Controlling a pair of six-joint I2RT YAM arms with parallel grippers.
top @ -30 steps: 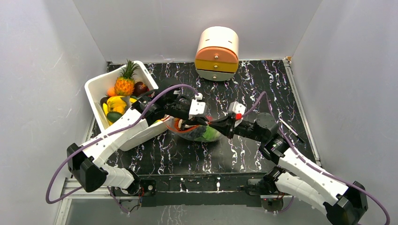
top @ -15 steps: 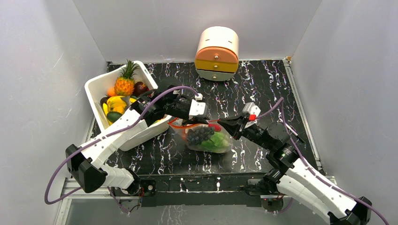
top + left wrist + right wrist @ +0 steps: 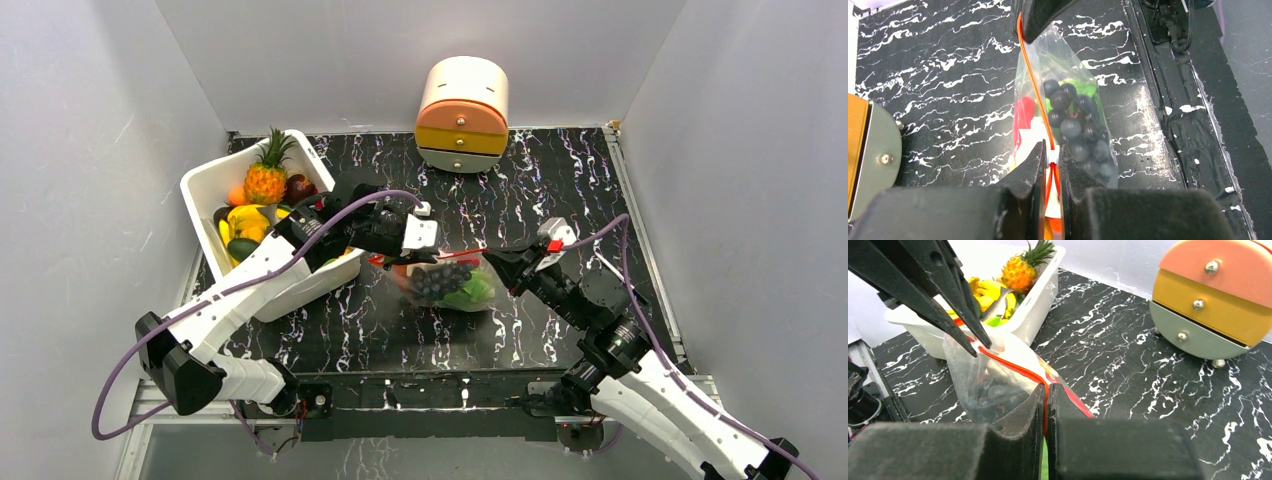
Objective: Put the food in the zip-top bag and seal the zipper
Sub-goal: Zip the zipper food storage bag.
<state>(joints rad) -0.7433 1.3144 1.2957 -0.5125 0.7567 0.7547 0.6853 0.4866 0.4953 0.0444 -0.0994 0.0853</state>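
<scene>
The clear zip-top bag [image 3: 450, 287] hangs between my two grippers at mid-table. Its red-orange zipper [image 3: 455, 255] is stretched straight between them. My left gripper [image 3: 400, 262] is shut on the zipper's left end, with a white slider [image 3: 1052, 156] between the jaws. My right gripper [image 3: 508, 258] is shut on the zipper's right end [image 3: 1046, 390]. Inside the bag [image 3: 1068, 110] I see a bunch of dark grapes [image 3: 1075, 127], a green piece [image 3: 1080, 90], a slim red piece [image 3: 1024, 112] and a small orange-red ball [image 3: 1055, 118]. In the right wrist view the bag [image 3: 983, 385] looks cloudy.
A white tub [image 3: 205, 185] with a pineapple [image 3: 266, 175] and other toy produce stands at the back left, just behind my left arm. A round drawer unit [image 3: 462, 115] stands at the back centre. The black marbled table [image 3: 560, 190] has raised edges.
My right gripper has pulled back to the right along the zipper. The bag's mouth has gone from an open loop to a straight taut line, and the bag has shifted right.
</scene>
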